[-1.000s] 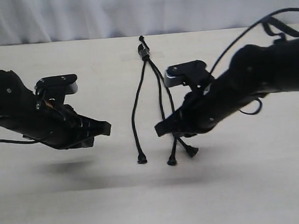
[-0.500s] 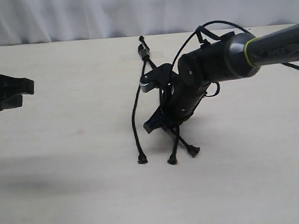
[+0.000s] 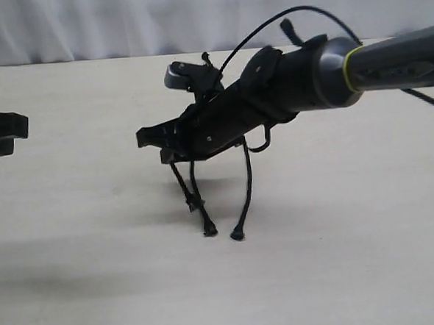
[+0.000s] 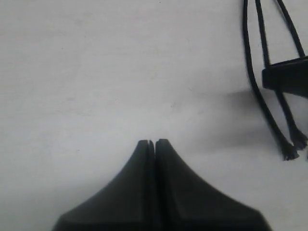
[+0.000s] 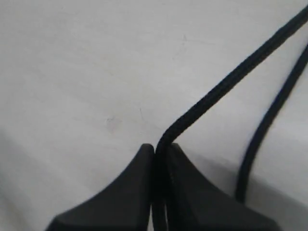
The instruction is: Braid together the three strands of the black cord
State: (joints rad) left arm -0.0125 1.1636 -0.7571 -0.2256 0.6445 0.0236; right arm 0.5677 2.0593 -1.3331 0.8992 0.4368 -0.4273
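The black cord lies on the pale table, its joined end (image 3: 206, 58) peeking out behind my right arm. My right gripper (image 3: 148, 137) has reached across to the left and is shut on one strand (image 5: 226, 84), which runs out from between the fingertips (image 5: 161, 147). In the exterior view that strand (image 3: 183, 185) hangs below the jaws and crosses the second strand (image 3: 204, 216). The third strand (image 3: 245, 190) lies to the right. My left gripper (image 3: 12, 132) is shut and empty at the far left edge, well away from the strands (image 4: 252, 82).
A white curtain (image 3: 83, 23) backs the table. A thin black arm cable loops above my right arm. The tip of the right gripper (image 4: 286, 77) shows in the left wrist view, beside the strand ends (image 4: 291, 153).
My right gripper closed on the rightmost strand and carried it left across the other two. My left arm pulled back to the left edge.
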